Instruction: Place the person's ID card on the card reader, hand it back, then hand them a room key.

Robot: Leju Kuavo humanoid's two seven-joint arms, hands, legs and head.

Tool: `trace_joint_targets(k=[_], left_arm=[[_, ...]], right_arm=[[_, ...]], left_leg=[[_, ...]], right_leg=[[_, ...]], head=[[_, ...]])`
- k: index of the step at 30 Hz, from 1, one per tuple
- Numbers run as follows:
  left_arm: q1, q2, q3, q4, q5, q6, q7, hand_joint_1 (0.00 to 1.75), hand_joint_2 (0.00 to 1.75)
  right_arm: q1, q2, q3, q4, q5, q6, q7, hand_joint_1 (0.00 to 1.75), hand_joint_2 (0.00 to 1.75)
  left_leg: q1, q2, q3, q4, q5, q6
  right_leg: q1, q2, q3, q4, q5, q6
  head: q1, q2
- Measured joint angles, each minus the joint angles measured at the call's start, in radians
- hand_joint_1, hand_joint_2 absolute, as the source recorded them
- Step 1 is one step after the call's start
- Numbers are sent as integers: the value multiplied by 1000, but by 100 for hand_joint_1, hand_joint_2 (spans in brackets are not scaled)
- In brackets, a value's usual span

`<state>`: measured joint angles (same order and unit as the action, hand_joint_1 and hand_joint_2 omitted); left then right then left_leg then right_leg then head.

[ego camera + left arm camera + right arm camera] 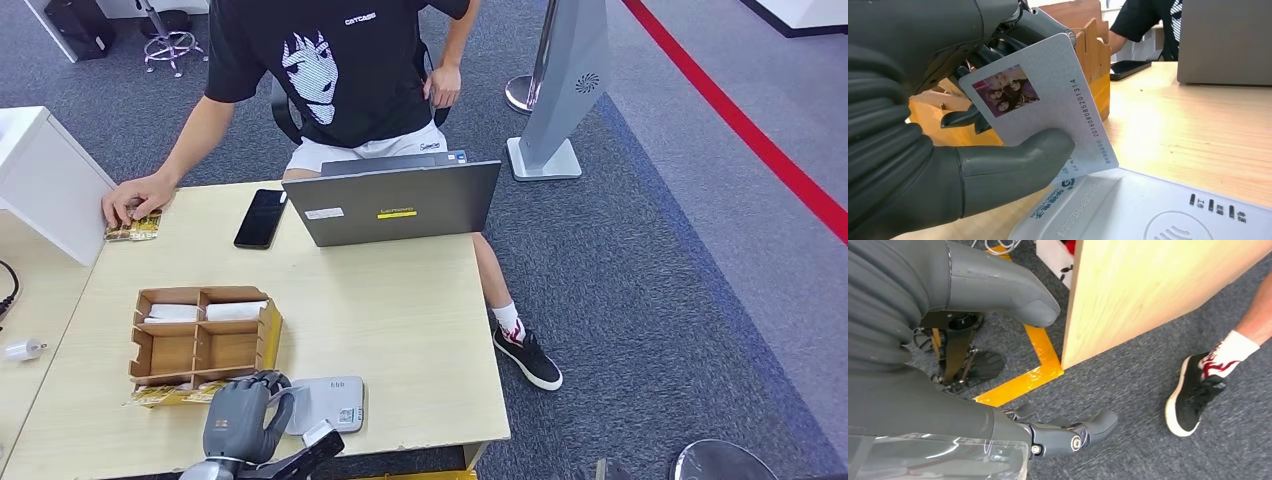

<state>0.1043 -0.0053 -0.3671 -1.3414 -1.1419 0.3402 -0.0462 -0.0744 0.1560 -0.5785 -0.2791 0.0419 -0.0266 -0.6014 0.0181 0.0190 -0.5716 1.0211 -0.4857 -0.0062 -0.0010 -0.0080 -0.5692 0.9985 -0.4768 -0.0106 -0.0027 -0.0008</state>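
My left hand (240, 415) is at the table's near edge and grips the person's ID card (1040, 102) between thumb and fingers. The white card, with a photo and a printed number, is tilted, its lower edge just above the near end of the white card reader (1148, 210). The card reader (326, 402) lies flat beside that hand. White room key cards (235, 310) lie in the far compartments of a cardboard box (268, 335). My right hand (923, 410) hangs beside the table over the carpet, fingers apart, holding nothing.
A person sits across the table, one hand (135, 198) resting on a yellow packet (135, 230). A black phone (260, 218) and a grey laptop (395, 205) lie at the far side. The person's shoe (1193, 400) is near the table's corner. A white cabinet (45, 180) stands at left.
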Motion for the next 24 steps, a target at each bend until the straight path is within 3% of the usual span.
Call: trace_joint_targets(k=[7,15,24], left_arm=[[-3,-4,17,-21,-11,37,-27,175,175],[-12,-1,54,-258,-21,90,-86,175,175],[-97,36,124,-384,-66,88,-53,175,175]], right_arm=[[-10,2,-18,-4,17,17,-7,0,175],[-17,13,-36,-8,47,21,-11,0,175],[-23,21,-43,-8,70,24,-12,0,175]], left_leg=[[0,0,0,0,0,0],[0,-1,0,0,0,0],[0,-1,0,0,1,0]], right_leg=[[0,0,0,0,0,0],[0,0,0,0,0,0],[0,-1,0,0,0,0]], head=[[0,0],[0,0],[0,0]])
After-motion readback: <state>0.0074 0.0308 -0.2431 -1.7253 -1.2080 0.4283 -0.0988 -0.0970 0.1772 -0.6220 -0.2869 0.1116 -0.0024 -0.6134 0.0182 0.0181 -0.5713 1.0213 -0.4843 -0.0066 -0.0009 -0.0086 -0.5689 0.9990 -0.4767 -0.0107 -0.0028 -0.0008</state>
